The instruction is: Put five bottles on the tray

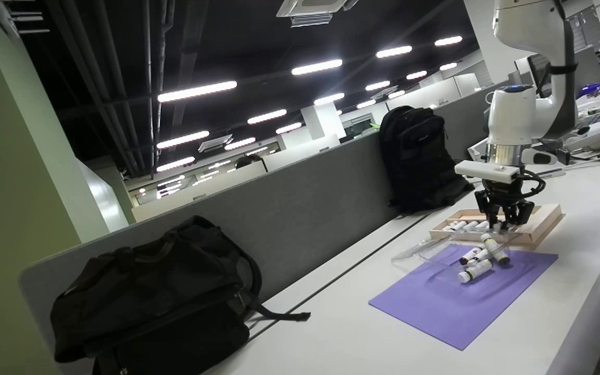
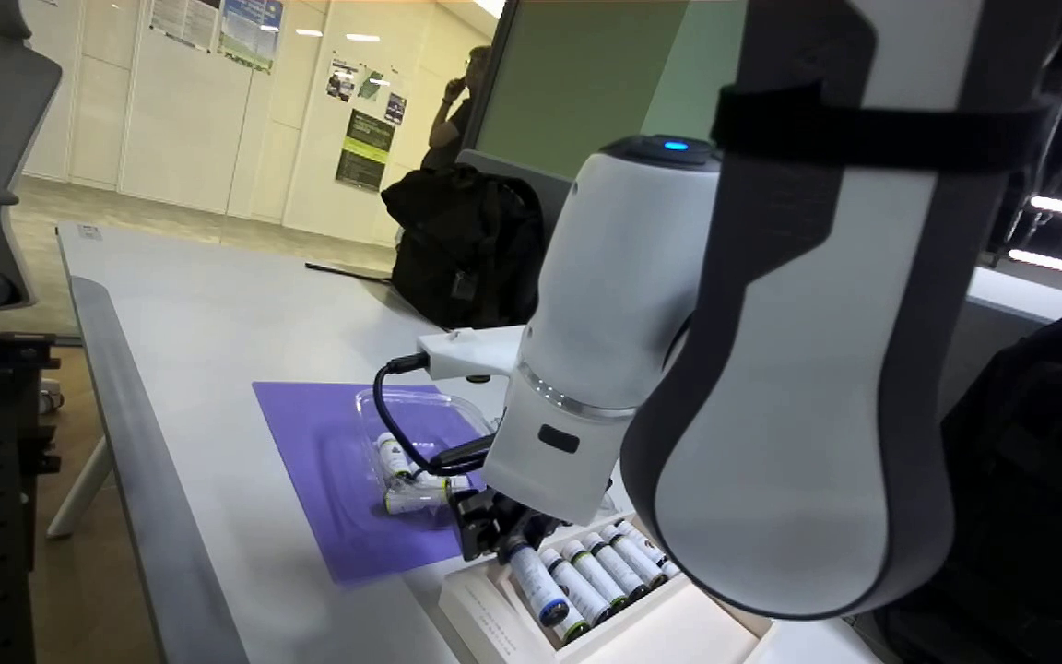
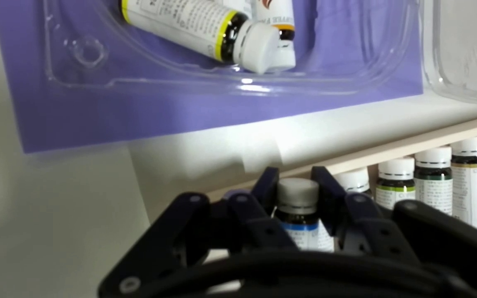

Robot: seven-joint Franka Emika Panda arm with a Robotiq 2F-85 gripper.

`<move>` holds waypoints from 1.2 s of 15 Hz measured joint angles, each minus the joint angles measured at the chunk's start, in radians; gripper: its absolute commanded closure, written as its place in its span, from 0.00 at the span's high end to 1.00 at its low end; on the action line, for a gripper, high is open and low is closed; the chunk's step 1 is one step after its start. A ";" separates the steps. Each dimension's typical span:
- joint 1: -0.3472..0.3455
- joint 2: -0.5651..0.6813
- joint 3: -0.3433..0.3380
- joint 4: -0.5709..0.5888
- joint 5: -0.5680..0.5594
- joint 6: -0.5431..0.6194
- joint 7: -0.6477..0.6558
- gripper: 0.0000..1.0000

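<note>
1. At about six o'clock in an exterior view, a small, cylindrical, white-labelled, blue-banded bottle (image 2: 534, 576) slants over the shallow, rectangular, light-wood tray (image 2: 485, 613); whether it touches the tray, I cannot tell.
2. In the wrist view, the black two-fingered gripper (image 3: 297, 182) is clamped on that bottle's white cap, one finger to each side.
3. The step in hand looks like setting this bottle down at the end of the row of white-capped, dark-glass bottles (image 3: 433, 192), lying side by side in the tray at about three o'clock from the gripper. How many of them count toward the five is not clear.
4. The next move probably calls for lining the bottle up with the row, lowering its base, then parting the fingers without rolling its neighbours.
5. The held bottle shows a plain white cap, a dark neck, a blue stripe and a label whose print is too blurred to read.
6. At eleven o'clock from the gripper in the wrist view, a yellow-banded bottle (image 3: 189, 29) lies with others in a clear plastic container (image 3: 259, 87) on the flat purple mat (image 3: 77, 116).
</note>
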 measured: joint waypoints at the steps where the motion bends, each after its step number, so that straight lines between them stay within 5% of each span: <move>1: -0.007 0.002 0.006 0.001 -0.004 0.000 -0.001 0.07; 15: -0.062 0.013 0.016 -0.001 -0.012 0.000 -0.082 0.07; 16: -0.065 0.013 0.016 -0.001 -0.014 0.000 -0.082 0.53; 18: -0.068 0.014 0.016 -0.001 -0.015 0.000 -0.082 0.60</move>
